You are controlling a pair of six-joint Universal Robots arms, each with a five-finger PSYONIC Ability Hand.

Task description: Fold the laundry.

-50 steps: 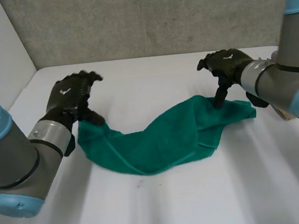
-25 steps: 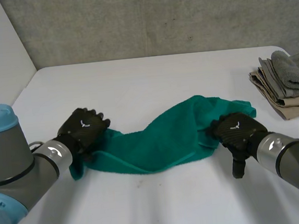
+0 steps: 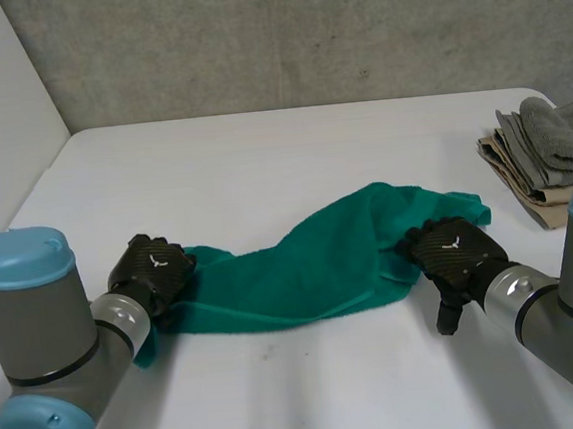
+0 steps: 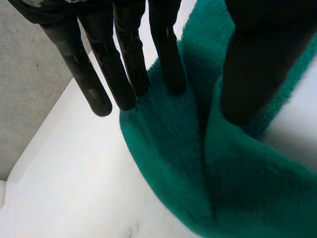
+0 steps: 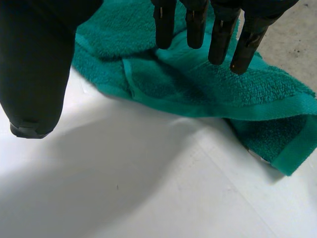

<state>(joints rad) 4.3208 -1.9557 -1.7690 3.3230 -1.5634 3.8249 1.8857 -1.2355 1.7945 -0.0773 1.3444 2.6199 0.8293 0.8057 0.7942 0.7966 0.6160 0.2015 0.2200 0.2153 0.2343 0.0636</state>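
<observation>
Left hand (image 3: 151, 271) sat on the left end of the green towel (image 3: 311, 263), fingers (image 4: 126, 74) curling closed, tips touching the cloth. Right hand (image 3: 456, 255) hovered at the right end, fingers (image 5: 218, 39) straight, released, thumb over bare desk (image 3: 281, 155). The towel lay bunched mid-desk between them. Further off at the right edge sat a stack of folded cloths (image 3: 543, 157).
</observation>
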